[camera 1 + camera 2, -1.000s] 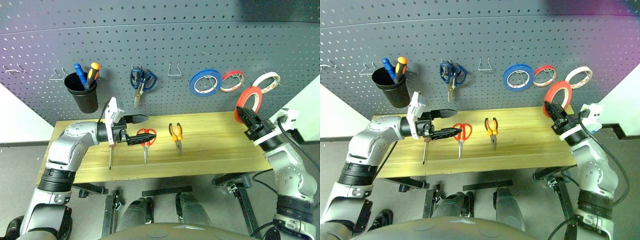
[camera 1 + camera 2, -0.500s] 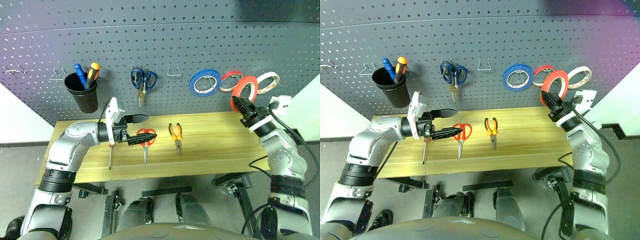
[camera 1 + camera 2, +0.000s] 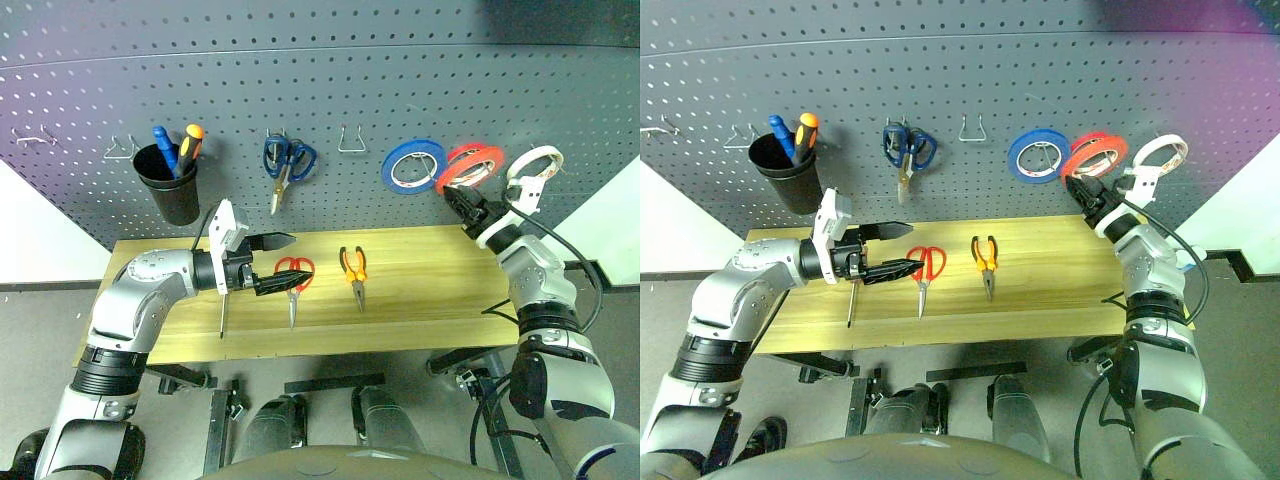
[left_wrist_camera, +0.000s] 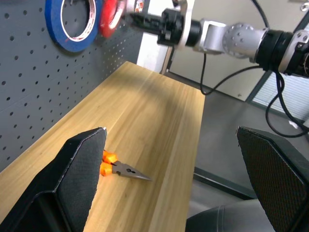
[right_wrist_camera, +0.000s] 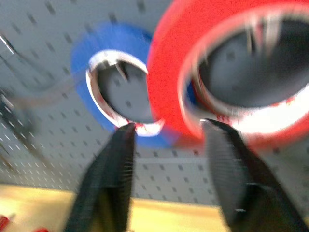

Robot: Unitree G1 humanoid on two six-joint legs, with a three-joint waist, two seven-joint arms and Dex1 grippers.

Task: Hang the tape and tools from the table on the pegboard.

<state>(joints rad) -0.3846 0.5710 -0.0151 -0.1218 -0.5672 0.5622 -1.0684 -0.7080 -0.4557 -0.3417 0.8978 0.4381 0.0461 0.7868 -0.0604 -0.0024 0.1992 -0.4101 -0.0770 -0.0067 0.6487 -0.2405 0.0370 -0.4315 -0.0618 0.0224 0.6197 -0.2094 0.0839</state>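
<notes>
Up at the pegboard [image 3: 330, 90], right tool [image 3: 458, 200] part-open, red tape [image 3: 468, 166] touching its fingers beside the blue roll [image 3: 412, 164]; if unhooked, it drops. Left tool [image 3: 275, 262] wide open, empty, above worktop [image 3: 420, 300].

On the light-wood counter [image 3: 430, 290] lie red-handled scissors [image 3: 292, 280], orange-handled pliers [image 3: 352, 272] and a slim screwdriver [image 3: 221, 312], while the right gripper [image 3: 462, 205] releases the red tape [image 3: 468, 168] at the pegboard [image 3: 330, 110] beside the blue roll [image 3: 412, 165].
</notes>
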